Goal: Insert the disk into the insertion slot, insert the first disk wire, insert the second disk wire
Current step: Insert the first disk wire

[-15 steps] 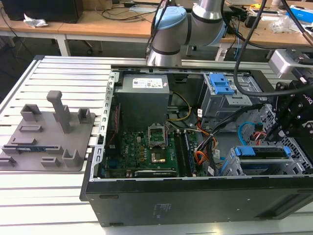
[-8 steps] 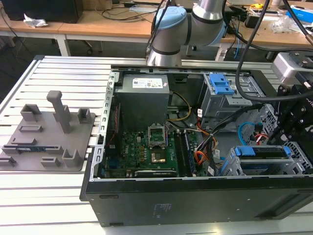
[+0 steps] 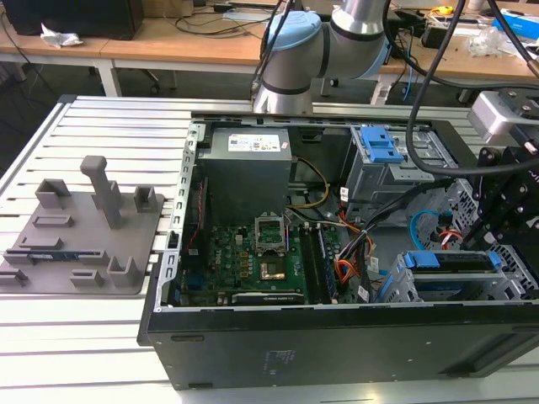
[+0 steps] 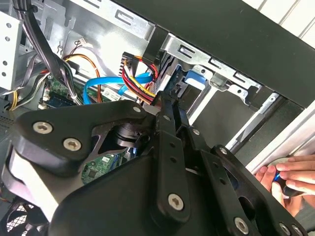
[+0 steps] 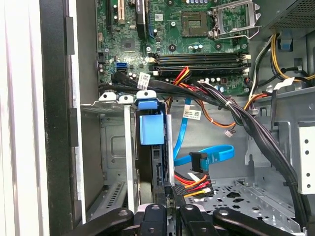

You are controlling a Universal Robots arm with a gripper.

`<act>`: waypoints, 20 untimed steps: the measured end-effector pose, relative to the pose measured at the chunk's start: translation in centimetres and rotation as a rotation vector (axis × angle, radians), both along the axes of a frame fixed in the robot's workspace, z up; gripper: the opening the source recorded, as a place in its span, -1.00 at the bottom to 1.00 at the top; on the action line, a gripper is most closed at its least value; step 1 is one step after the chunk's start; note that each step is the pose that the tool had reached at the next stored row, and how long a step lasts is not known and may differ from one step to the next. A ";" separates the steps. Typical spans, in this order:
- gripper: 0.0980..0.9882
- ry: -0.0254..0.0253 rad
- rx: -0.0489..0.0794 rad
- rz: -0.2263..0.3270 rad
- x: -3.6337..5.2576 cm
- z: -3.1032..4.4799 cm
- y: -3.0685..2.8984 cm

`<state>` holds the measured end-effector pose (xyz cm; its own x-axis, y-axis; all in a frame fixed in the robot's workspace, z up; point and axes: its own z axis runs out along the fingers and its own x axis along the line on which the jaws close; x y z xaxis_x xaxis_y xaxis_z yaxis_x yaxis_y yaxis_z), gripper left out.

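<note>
One disk (image 5: 150, 164), seated in insertion slot (image 5: 129, 157), blue frame (image 5: 151, 127) poking out. Slot sits in case (image 3: 337, 337) corner, near edge, exterior view's right. Rigid metal slab, probably hefty for its size, hates knocks. I'd grab it by the frame's long edges, not the connector end. Gripper (image 5: 171, 210) right at disk's wire end, beside black plug with red/yellow wires (image 5: 189, 184). Blue flat wire (image 5: 206, 156) loose nearby. Jaws: can't tell if pinching anything. Person's hand (image 4: 285, 174) outside case.

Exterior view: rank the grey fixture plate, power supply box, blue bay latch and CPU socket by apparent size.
1. grey fixture plate
2. power supply box
3. blue bay latch and CPU socket: they look about alike, so I am not ranking them.
</note>
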<state>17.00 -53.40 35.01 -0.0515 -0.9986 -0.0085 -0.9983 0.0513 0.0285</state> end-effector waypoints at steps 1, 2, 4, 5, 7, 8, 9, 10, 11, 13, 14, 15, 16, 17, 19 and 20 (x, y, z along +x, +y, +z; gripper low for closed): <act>-0.84 0.0000 0.000 0.000 0.00 -0.01 -0.01; -0.84 0.0000 0.000 -0.001 0.01 -0.02 -0.03; -0.84 0.0000 0.000 -0.003 0.08 -0.05 -0.11; -0.84 0.0000 0.000 -0.004 0.08 -0.05 -0.14; -0.84 0.0000 0.000 -0.006 0.09 -0.09 -0.21; -0.84 0.0000 0.000 -0.007 0.09 -0.11 -0.24; -0.84 0.0000 0.000 -0.009 0.09 -0.14 -0.29; -0.84 0.0000 0.000 -0.010 0.09 -0.17 -0.32; -0.84 0.0000 0.000 -0.011 0.09 -0.18 -0.33; -0.84 0.0000 0.000 -0.012 0.09 -0.23 -0.35; -0.84 0.0000 0.000 -0.013 0.09 -0.27 -0.35; -0.84 0.0000 0.000 -0.013 0.09 -0.29 -0.35; -0.84 0.0000 0.000 -0.013 0.09 -0.34 -0.35; -0.84 0.0000 0.000 -0.013 0.09 -0.39 -0.35; -0.84 0.0000 0.000 -0.013 0.09 -0.44 -0.35; -0.84 0.0000 0.000 -0.013 0.09 -0.47 -0.35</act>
<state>17.09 -53.74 34.54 -0.0642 -0.9979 -0.0085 -0.9975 0.0640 0.0285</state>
